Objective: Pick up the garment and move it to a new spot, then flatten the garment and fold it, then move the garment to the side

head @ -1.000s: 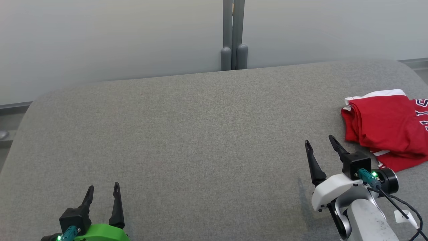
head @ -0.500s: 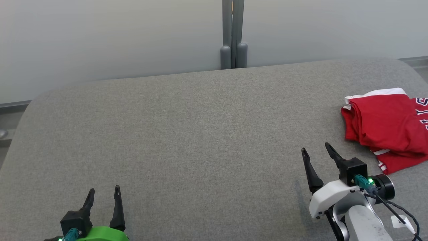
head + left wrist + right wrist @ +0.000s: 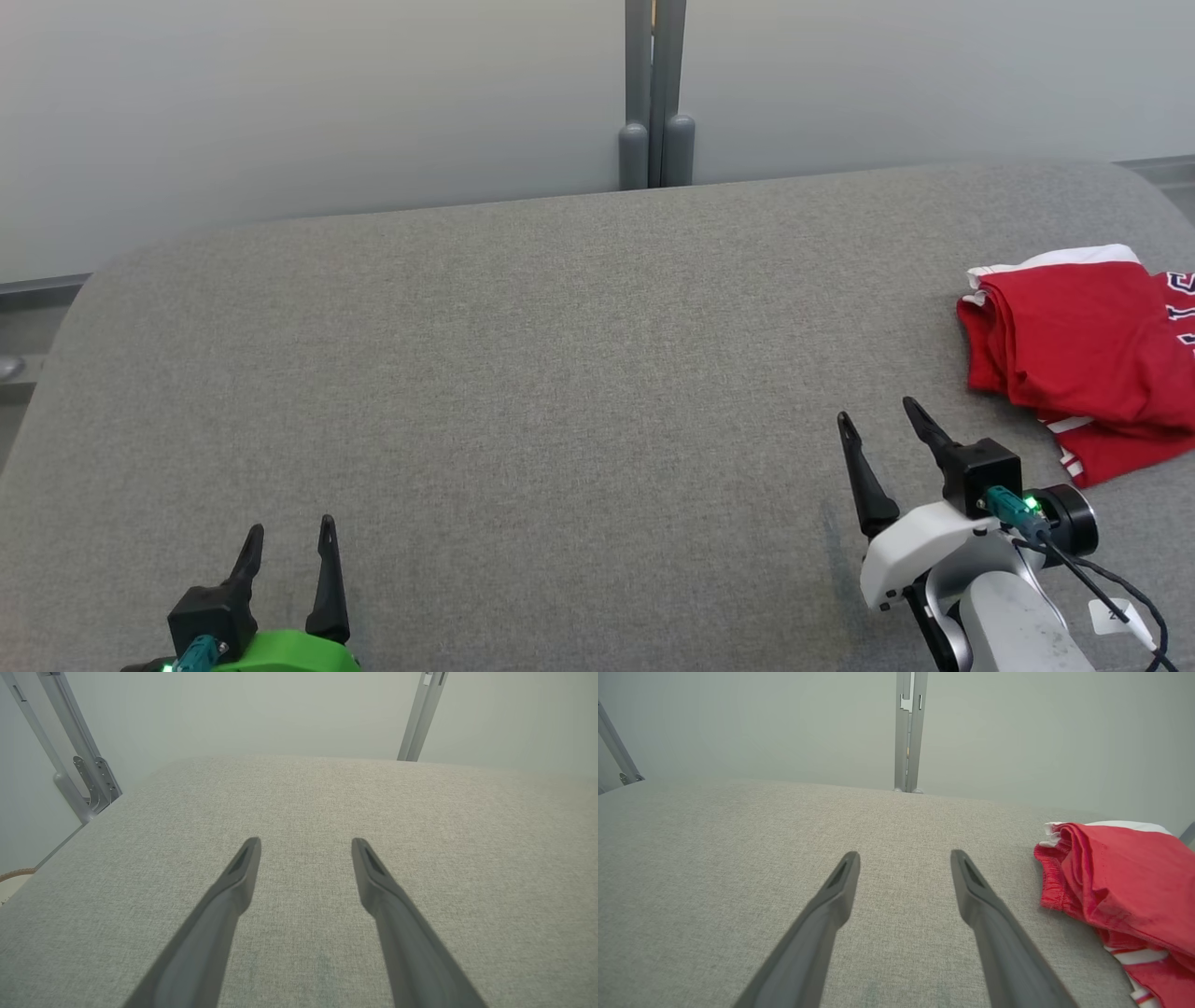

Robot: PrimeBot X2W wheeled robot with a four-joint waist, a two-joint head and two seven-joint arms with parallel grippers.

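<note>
The red sports garment (image 3: 1083, 364), with white trim, lies in folded layers at the right edge of the grey padded table (image 3: 560, 373), just beside the right gripper (image 3: 876, 411) and not touching it. Both this gripper and the left gripper (image 3: 289, 525) are spread wide and hold nothing. I judge the last step, moving the garment aside, is practically finished; the next move needs only a check that the fold is tidy.

Green left end effector (image 3: 289, 525), white right end effector (image 3: 876, 410), long black fingers (image 3: 327, 579)
</note>
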